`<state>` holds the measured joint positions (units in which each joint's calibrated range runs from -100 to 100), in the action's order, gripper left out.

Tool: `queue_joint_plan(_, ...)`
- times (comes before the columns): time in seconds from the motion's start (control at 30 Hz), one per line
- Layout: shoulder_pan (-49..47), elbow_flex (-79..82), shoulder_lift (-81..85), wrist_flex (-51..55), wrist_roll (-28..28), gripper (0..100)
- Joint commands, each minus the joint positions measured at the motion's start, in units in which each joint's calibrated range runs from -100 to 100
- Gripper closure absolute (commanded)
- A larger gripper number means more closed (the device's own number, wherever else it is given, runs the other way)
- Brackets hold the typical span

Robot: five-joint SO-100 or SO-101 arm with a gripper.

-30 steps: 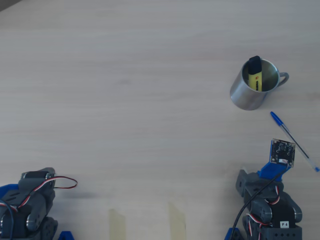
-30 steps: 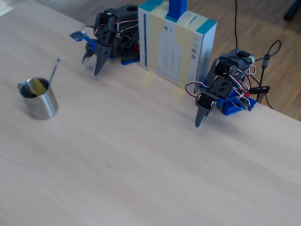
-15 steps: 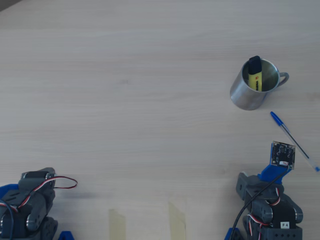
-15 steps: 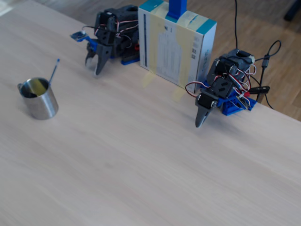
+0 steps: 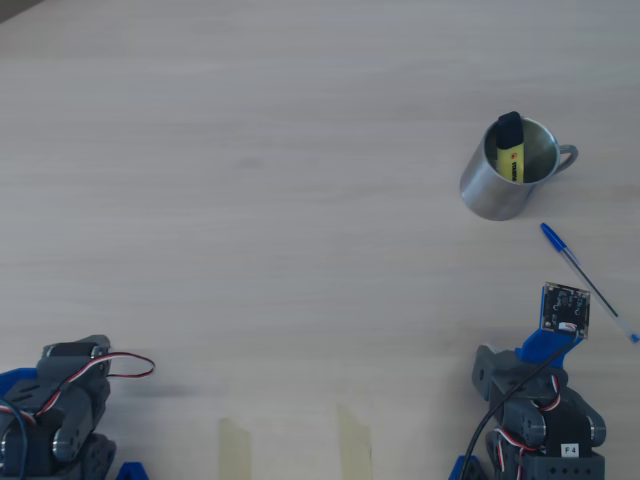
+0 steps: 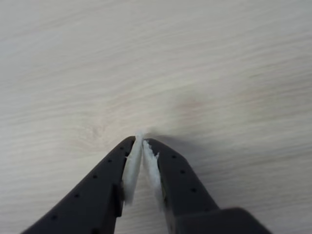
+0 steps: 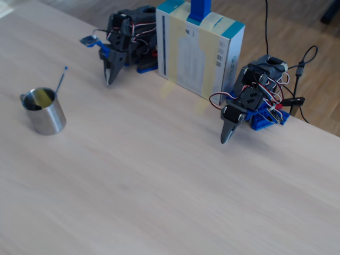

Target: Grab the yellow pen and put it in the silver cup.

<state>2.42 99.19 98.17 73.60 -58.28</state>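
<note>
I see the blue pen (image 5: 510,152) lying beside the cup (image 5: 500,186); task doesn't look done. My hand (image 6: 141,146) is pinched closed, empty, near the surface (image 5: 250,200).

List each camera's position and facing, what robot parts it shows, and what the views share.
Overhead view: straight above the table, looking down on the cup holding the yellow pen, a blue pen nearby; two arms at the bottom edge.
Wrist view: on the arm, looking down at bare table; the gripper, shut and empty, enters from below.
Fixed view: high across the table, facing both arms and a box.
Overhead and fixed views share cup, pens and arms.
</note>
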Motion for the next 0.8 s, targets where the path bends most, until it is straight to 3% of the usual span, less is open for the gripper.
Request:
queue_joint_plan(0.0, 0.4, 0.5, -0.2, 0.7, -0.2, 98)
queue_joint_plan(0.77, 0.4, 0.5, -0.8, 0.6, 0.1, 98)
